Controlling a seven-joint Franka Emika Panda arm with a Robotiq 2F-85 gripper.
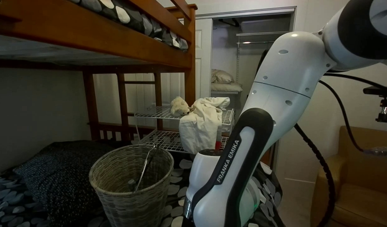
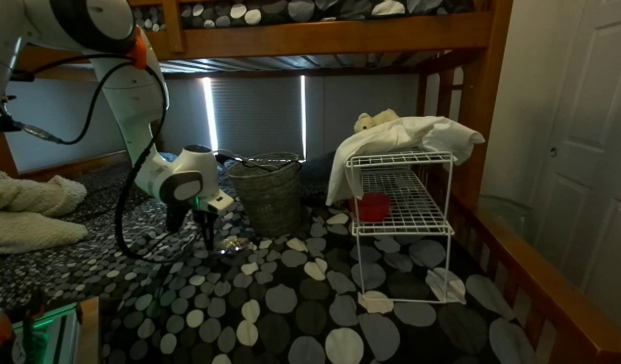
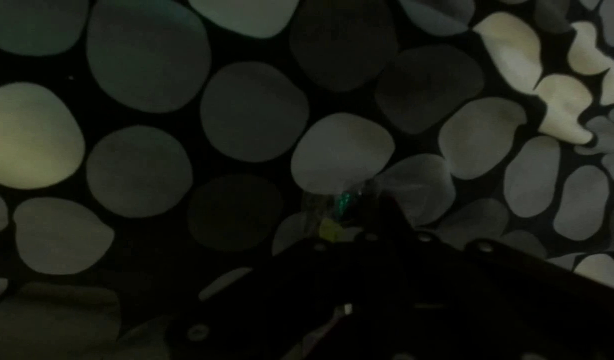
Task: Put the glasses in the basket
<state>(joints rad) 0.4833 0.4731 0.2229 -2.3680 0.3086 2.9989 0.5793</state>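
One basket [image 1: 133, 201] stands on the patterned surface [image 2: 300, 323], shown in both exterior views, with one thin hanger-like item [image 1: 145, 167] leaning inside it. One tool [image 2: 207, 237] points down near the basket; whether it is released, clenched or grasping I cannot tell, since the wrist view is too dark there. One shiny clear item [image 2: 233, 246] lies on the surface at the tool's tip, outside the basket, with one yellow patch [image 3: 330, 230] on it in the wrist view; it is too blurred to say whether it is the glasses, or whether the tool touches it. One white rack [image 2: 401, 160] has two shelves: the upper bears one draped cloth [image 2: 391, 136] and one toy bear [image 2: 378, 120], the lower one red bowl [image 2: 374, 207]. In an exterior view there is one armchair [image 1: 357, 195]. One arm [image 1: 284, 78] reads "FRANKA EMIKA", white capitals on a dark band.
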